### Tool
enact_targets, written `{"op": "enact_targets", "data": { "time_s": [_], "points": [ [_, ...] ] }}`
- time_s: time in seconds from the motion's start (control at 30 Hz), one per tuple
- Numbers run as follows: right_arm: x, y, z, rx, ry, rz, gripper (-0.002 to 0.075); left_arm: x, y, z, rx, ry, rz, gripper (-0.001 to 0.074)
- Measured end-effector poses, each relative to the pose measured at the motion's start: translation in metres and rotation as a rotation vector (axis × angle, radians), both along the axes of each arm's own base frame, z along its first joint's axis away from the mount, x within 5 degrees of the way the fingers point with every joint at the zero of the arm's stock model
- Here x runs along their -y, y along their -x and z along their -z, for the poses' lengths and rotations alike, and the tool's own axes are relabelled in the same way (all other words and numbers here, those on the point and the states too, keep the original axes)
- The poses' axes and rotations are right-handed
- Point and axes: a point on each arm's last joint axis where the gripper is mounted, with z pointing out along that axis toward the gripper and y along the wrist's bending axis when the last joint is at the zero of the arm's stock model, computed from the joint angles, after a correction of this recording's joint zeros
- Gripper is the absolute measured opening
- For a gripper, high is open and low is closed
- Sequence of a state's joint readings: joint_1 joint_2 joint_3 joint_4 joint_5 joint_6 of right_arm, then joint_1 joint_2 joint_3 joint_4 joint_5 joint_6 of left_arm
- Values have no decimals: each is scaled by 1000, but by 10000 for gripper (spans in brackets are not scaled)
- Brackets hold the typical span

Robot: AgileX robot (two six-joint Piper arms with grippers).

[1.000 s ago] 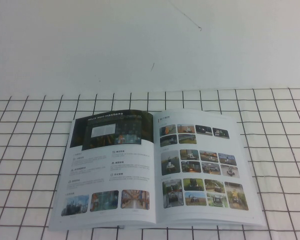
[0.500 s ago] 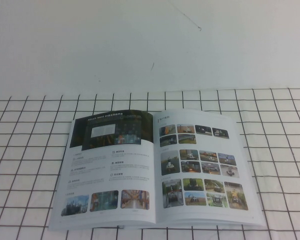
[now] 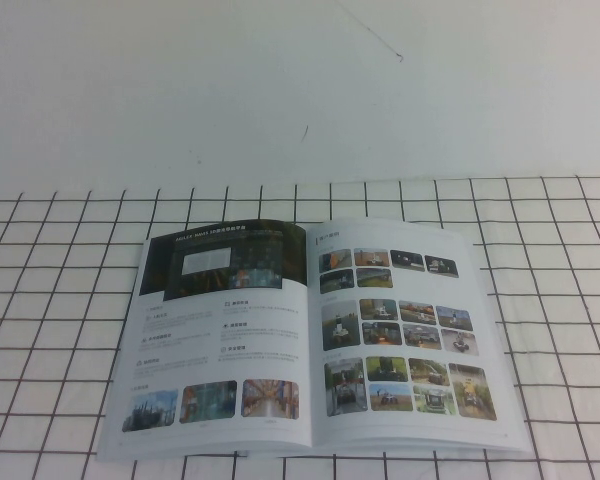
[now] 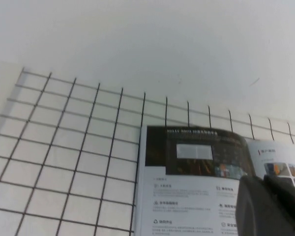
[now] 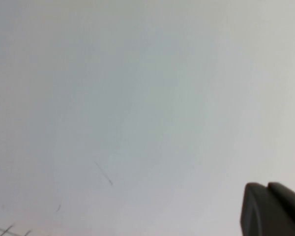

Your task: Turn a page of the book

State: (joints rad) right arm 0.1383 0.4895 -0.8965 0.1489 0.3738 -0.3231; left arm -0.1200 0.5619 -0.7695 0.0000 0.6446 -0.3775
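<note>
Neither claw is seen in the high view. Only a dark corner of the left claw (image 4: 270,206) is caught by the left wrist view, raised above the worktop (image 3: 60,330) over the left-hand leaf of the book (image 3: 310,340); whether it is wide or narrow cannot be told. A similar dark corner of the right claw (image 5: 273,209) is caught by the right wrist view, set against plain white surface with a few faint marks, and its state cannot be told either. Nothing is held by either claw, as far as can be seen.

The book is laid open and flat on the black-lined grid sheet (image 3: 560,330), close to the near edge of the worktop and roughly midway between its left and right edges. The left-hand leaf (image 3: 220,330) is printed with a dark banner, text columns and a row of photos. The page (image 3: 405,330), on the right side of the spread, is covered with rows of small colour photos. Beyond the grid stands a plain white wall.
</note>
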Motion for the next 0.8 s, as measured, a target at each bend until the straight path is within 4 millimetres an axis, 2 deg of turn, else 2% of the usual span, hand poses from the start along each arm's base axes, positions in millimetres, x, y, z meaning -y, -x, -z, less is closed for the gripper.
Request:
{"op": "enact_targets", "data": {
  "time_s": [0.13,0.23,0.47,0.7,0.8],
  "points": [
    [-1,-5,13,-74,38,-6,-2,7,-14,7,-83,86,27,-2],
    [-3,-15,33,-183,59,-14,-2,14,-27,12,-121,108,69,-2],
    [-10,-52,81,-551,64,-31,-2,38,-66,30,-211,121,299,-2],
    [-22,-92,110,-781,-19,-69,-2,61,-114,33,-256,179,506,-2],
    [-28,-105,120,-851,-83,-89,-2,74,-139,41,-305,170,566,-2]
  ]
}}
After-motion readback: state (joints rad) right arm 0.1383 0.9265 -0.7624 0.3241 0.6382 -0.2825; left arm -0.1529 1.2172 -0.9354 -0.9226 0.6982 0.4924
